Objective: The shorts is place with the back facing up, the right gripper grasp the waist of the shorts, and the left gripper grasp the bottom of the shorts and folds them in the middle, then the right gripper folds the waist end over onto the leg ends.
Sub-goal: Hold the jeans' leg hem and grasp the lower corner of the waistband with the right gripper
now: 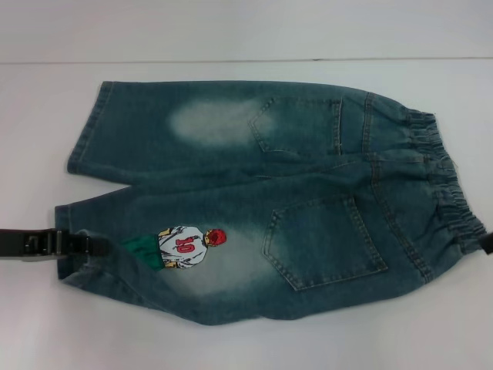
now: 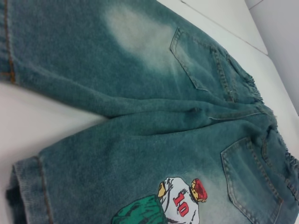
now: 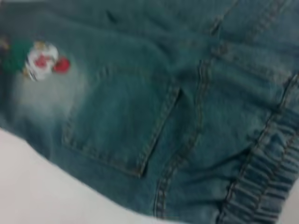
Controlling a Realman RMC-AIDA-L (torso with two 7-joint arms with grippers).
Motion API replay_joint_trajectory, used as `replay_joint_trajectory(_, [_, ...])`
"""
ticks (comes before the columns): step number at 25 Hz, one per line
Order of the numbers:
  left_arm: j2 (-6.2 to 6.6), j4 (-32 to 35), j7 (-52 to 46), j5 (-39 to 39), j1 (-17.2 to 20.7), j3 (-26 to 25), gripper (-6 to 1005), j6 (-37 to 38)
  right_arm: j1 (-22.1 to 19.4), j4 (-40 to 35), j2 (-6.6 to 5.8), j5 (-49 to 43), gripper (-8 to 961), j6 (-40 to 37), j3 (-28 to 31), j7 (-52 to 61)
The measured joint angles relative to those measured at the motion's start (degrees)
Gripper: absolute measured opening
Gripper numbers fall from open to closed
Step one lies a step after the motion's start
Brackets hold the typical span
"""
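Observation:
The shorts (image 1: 254, 200) lie flat on the white table (image 1: 246, 339), back up, with both back pockets showing. The waist (image 1: 443, 177) points right and the leg ends point left. An embroidered player (image 1: 189, 247) marks the near leg. My left gripper (image 1: 96, 247) comes in from the left and lies over the near leg's hem (image 2: 28, 191), the bottom of the shorts. Only a black sliver of my right gripper (image 1: 487, 243) shows, at the near corner of the waist. The right wrist view shows the ruched waist (image 3: 266, 186) and a back pocket (image 3: 121, 126) close up.
White tabletop surrounds the shorts on all sides. A pale wall (image 1: 246, 27) rises behind the table's far edge. The far leg's hem (image 1: 85, 131) lies flat at the upper left.

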Motion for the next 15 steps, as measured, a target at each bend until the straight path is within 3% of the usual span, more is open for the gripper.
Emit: replay_joint_trajectory(15, [-0.17,-2.0,0.7,-0.1,-1.0,0.0,-1,-1.0,3.3,1.2,1.92,-5.9,908,4.4,-11.7,2.8])
